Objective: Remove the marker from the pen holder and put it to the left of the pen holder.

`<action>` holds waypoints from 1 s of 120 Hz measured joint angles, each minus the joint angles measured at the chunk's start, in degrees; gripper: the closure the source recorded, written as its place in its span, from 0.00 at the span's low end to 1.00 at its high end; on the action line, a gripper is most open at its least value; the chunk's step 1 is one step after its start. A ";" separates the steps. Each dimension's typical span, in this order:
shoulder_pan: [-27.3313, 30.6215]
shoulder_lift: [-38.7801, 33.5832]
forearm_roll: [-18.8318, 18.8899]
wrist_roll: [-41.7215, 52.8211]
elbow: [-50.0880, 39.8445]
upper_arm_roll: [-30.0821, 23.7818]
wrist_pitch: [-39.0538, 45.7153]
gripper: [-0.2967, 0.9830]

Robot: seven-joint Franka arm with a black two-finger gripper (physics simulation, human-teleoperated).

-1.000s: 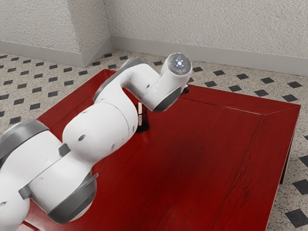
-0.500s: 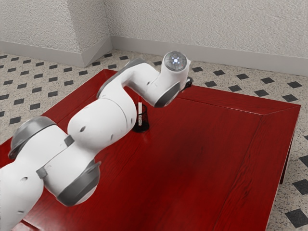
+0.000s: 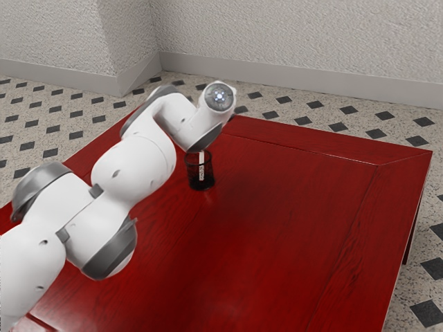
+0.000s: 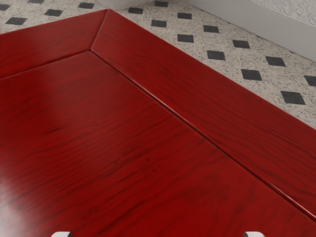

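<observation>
Marker [image 3: 201,167]: standing nearly upright inside the pen holder [image 3: 201,183], its lower part enclosed by the wall; pale, slender body with small dark markings along one side. Its upper end meets the outline of the arm [image 3: 131,166] in the exterior view, so the full tip cannot be made out. Pen holder: black, cylindrical, see-through in its upper part and darker toward the base, upright on the table [image 3: 277,228]. Arm: white with grey joint covers, entering from the exterior view's left, its wrist overlapping the area just above the holder. Gripper [image 3: 232,113]: mostly concealed behind the wrist; in the wrist view its two tips appear well apart, the jaws spread. Table: glossy red wood with a grooved border. Surroundings: pale floor [image 4: 200,47] with dark diamond insets; rough-textured wall [image 3: 291,34] above a smooth baseboard [image 3: 291,75].
</observation>
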 joint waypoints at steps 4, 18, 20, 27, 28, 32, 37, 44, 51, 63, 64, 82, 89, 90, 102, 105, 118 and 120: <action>0.31 -0.27 0.16 -0.01 -0.10 -0.02 0.27 0.45; 0.90 -1.29 0.44 -0.04 -0.41 -0.13 0.95 0.46; 0.92 -1.42 0.47 -0.04 -0.44 -0.16 1.01 0.46; 0.93 -1.80 0.54 -0.06 -0.48 -0.24 1.21 0.46; 0.92 -1.83 0.55 -0.06 -0.49 -0.25 1.24 0.46; 0.90 -1.97 0.58 -0.07 -0.74 -0.30 1.33 0.46; 0.90 -2.06 0.60 -0.08 -1.18 -0.32 1.42 0.47; 0.95 -2.12 0.61 -0.10 -1.68 -0.36 1.52 0.48; 0.92 -2.14 0.60 -0.11 -1.97 -0.37 1.59 0.49; 0.64 -2.13 0.60 -0.11 -2.09 -0.37 1.68 0.55; 0.62 -2.12 0.59 -0.11 -2.10 -0.37 1.69 0.55; 0.42 -1.95 0.47 -0.17 -2.89 -0.36 1.77 0.70; 0.38 -1.86 0.47 -0.23 -2.98 -0.32 1.77 0.73; 0.38 -1.84 0.47 -0.25 -3.00 -0.31 1.77 0.74; 0.36 -1.61 0.58 -0.47 -3.08 -0.27 1.68 0.78; 0.36 -1.56 0.60 -0.52 -3.09 -0.24 1.66 0.78; -0.11 -0.86 0.72 -0.75 -3.22 0.04 1.47 0.80; -0.20 -0.69 0.76 -0.78 -3.23 0.08 1.42 0.80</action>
